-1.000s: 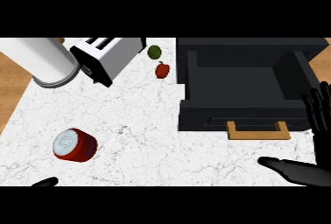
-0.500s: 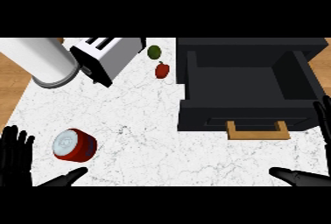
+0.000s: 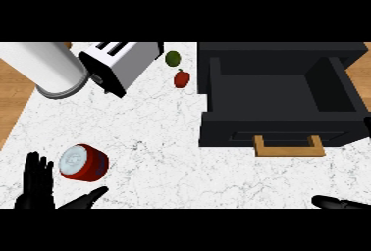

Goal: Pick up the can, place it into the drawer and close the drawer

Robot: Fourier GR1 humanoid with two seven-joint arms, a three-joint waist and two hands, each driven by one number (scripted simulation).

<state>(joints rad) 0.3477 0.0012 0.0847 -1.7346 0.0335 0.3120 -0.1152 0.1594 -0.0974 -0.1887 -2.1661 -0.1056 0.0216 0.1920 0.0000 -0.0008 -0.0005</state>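
Can (image 3: 83, 163) stands upright on the white counter (image 3: 159, 147) at lower left, its pale lid facing up and its red body below. The left hand (image 3: 38, 184) is just beside it to the left, fingers straight and released, thumb spread below the can. The right hand (image 3: 339, 202) barely shows at lower right, well apart; its fingers cannot be judged. The left is clearly nearer. The open drawer (image 3: 279, 98) waits at upper right.
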